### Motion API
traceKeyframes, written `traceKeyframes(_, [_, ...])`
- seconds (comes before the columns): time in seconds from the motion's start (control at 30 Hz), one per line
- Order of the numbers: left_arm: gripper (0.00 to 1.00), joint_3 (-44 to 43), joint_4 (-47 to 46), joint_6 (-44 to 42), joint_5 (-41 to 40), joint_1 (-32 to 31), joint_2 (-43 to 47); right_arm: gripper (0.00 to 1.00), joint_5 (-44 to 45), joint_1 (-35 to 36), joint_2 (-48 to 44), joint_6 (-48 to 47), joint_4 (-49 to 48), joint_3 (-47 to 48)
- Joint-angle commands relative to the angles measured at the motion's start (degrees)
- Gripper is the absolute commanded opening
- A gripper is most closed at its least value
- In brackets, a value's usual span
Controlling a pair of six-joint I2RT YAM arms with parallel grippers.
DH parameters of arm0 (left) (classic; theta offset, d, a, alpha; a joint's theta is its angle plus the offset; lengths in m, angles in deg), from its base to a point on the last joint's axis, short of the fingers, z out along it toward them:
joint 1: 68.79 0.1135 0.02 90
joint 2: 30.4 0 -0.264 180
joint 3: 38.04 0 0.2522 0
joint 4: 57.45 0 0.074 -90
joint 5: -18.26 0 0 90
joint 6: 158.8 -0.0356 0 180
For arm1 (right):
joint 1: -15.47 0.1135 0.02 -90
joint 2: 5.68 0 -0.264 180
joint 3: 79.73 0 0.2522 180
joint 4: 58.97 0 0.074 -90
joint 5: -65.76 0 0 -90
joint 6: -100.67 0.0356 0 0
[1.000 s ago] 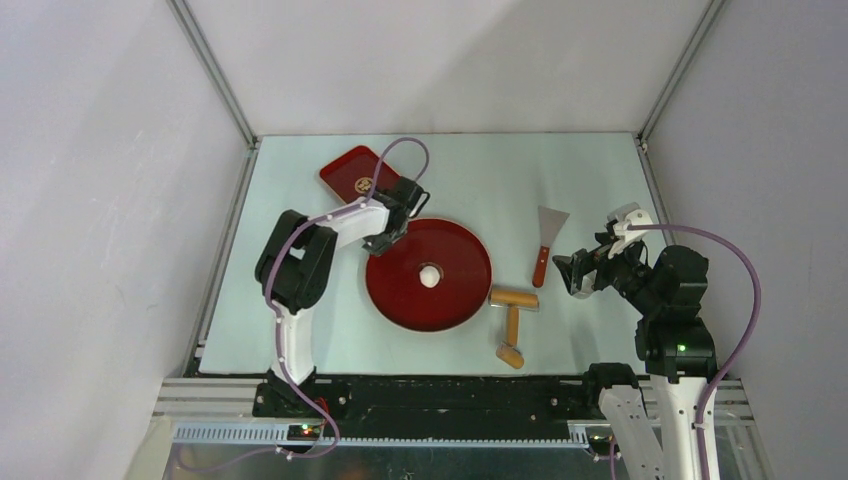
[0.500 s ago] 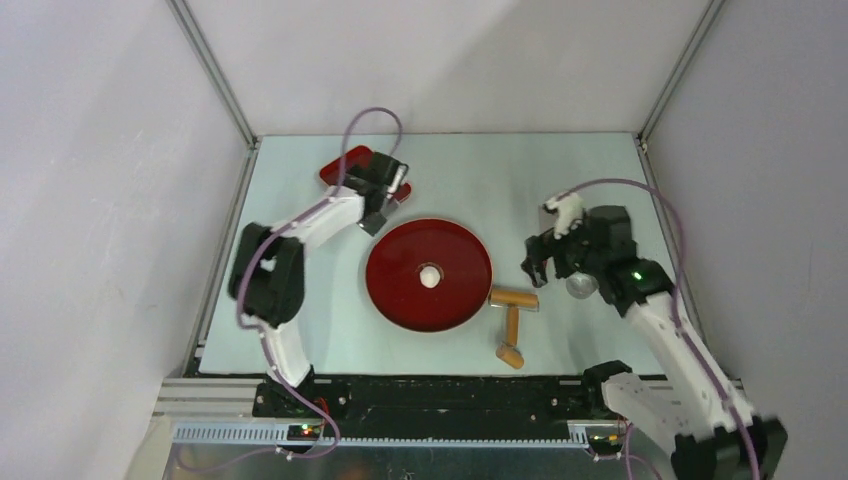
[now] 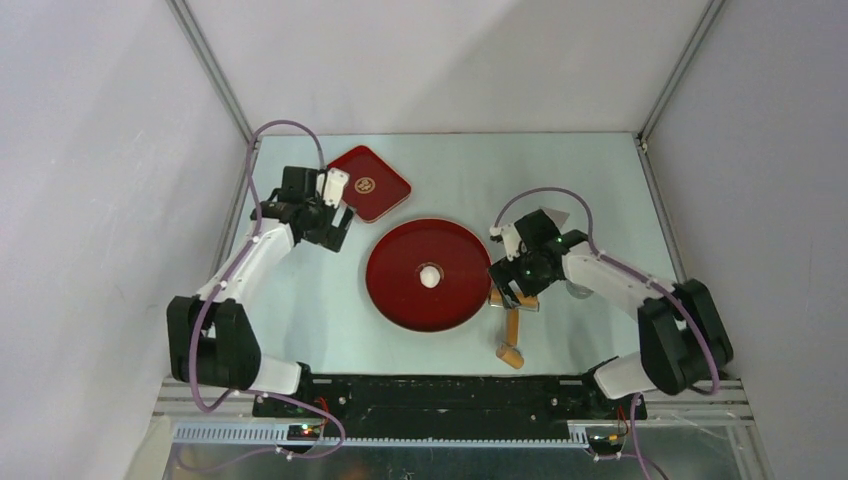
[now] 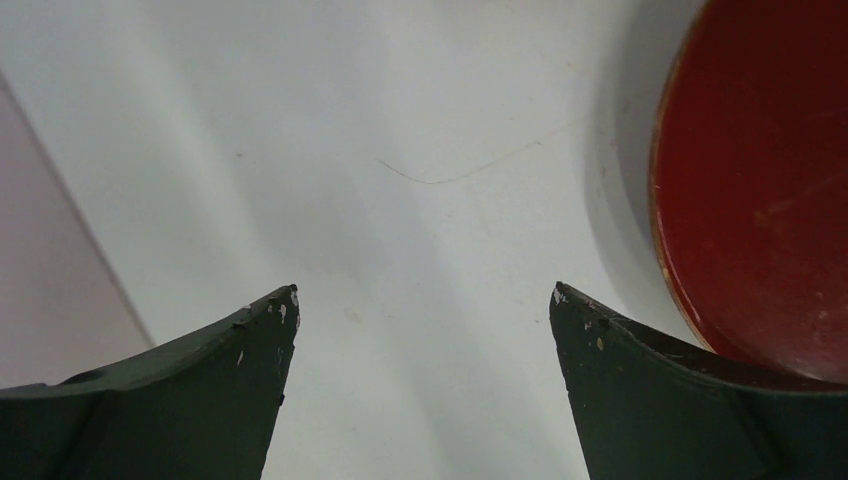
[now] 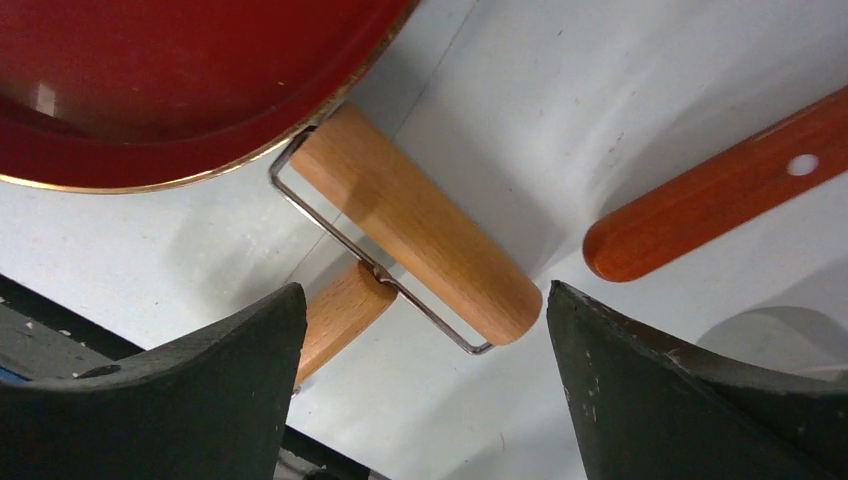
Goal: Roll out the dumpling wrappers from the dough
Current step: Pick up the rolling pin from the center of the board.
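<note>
The white dough piece (image 3: 430, 276) sits at the middle of the round red plate (image 3: 400, 300). It is too small in the overhead view to tell whether it is a ball or a flat wrapper.

The right gripper (image 5: 425, 290) hangs over the wooden rolling pin (image 5: 415, 235), its jaws spread wide to either side of the roller and gripping nothing. One end of the roller tucks under the plate's rim, and the pin's handle is partly covered by a finger. The scraper (image 5: 720, 190) shows only its red-brown handle there. From above, the right arm hides most of it.

The left gripper (image 4: 425, 295) stands spread over bare table (image 4: 400, 120) near the square red tray (image 3: 370, 183). A red rim is cut off at the edge of its wrist view, and its smooth curve shows that it belongs to the round plate.
</note>
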State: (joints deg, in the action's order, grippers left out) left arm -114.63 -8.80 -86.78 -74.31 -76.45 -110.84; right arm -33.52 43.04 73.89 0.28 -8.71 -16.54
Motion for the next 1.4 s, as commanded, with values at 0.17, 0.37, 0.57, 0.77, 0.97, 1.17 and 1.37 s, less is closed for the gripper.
traceKeyframes(0.17, [1.0, 1.6, -3.2, 2.2, 3.6, 0.4, 7.4, 0.8, -2.2, 0.7, 10.2, 1.3, 4.2, 4.3])
traceKeyframes(0.37, [1.0, 3.1, -5.0, 2.3, 3.2, 0.5, 8.6, 0.75, -0.4, 2.0, 13.9, 0.4, 4.6, 4.7])
traceKeyframes(0.57, [1.0, 3.7, -5.7, 2.3, 3.4, 0.5, 7.3, 0.61, 4.2, 1.6, 13.7, -2.8, 3.4, 6.0])
traceKeyframes(0.77, [1.0, 3.9, -5.6, 2.5, 3.7, 0.5, 7.8, 0.42, 7.6, 0.0, 11.7, -11.2, 1.1, 8.0])
traceKeyframes(0.97, [1.0, 4.3, -5.8, 2.5, 4.4, 0.6, 8.7, 0.45, 19.0, -0.1, 10.1, -23.5, -10.4, 8.1])
traceKeyframes(1.17, [1.0, 4.5, -5.8, 2.9, 5.1, 1.0, 8.6, 0.7, 23.0, 0.3, 13.0, -15.5, -7.9, 18.2])
traceKeyframes(1.37, [1.0, 4.6, -6.2, 3.0, 7.0, 1.1, 8.6, 0.87, 15.4, -1.5, 7.5, -5.2, 8.0, 18.1])
